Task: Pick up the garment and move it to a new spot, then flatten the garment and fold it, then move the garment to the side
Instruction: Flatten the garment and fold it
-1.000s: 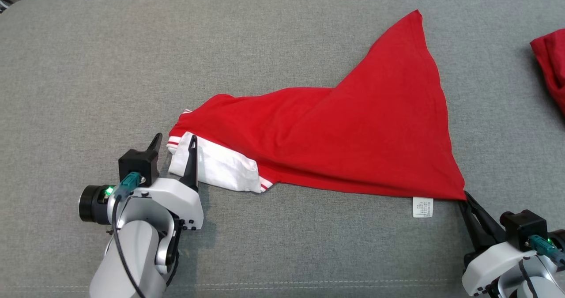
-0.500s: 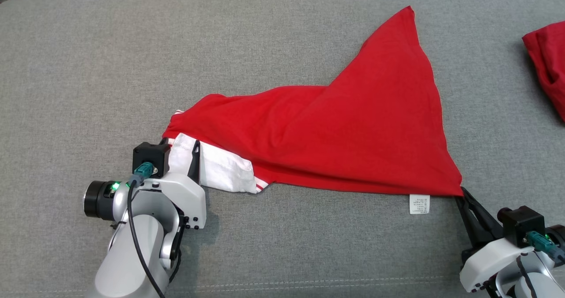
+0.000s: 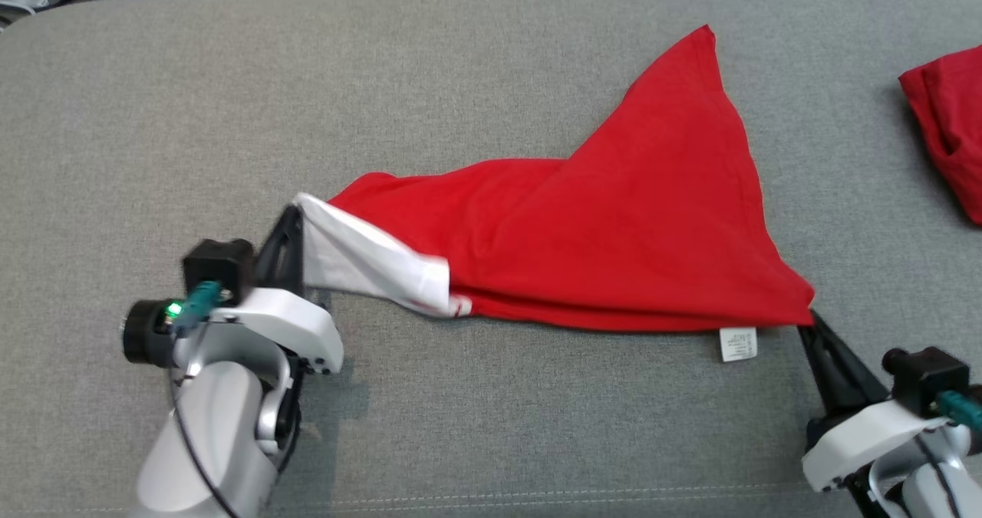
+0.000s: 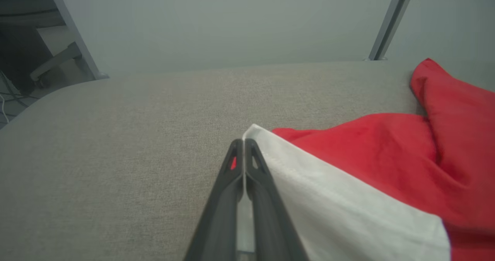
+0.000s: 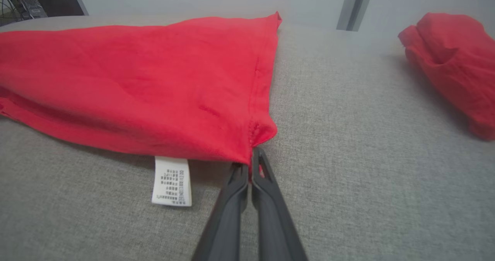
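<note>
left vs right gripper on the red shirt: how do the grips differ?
The left gripper pinches the white sleeve; the right gripper pinches a red hem corner. The left gripper holds the left end of the garment; the right gripper holds its right end, beside the care label. Shared: both have jaws shut on the same garment.

My left gripper (image 3: 295, 213): dark tapered fingers (image 3: 282, 253), white housing (image 3: 280, 320); at its ten o'clock I see a black camera block (image 3: 217, 265), teal plug (image 3: 198, 301), green light (image 3: 173, 309).
</note>
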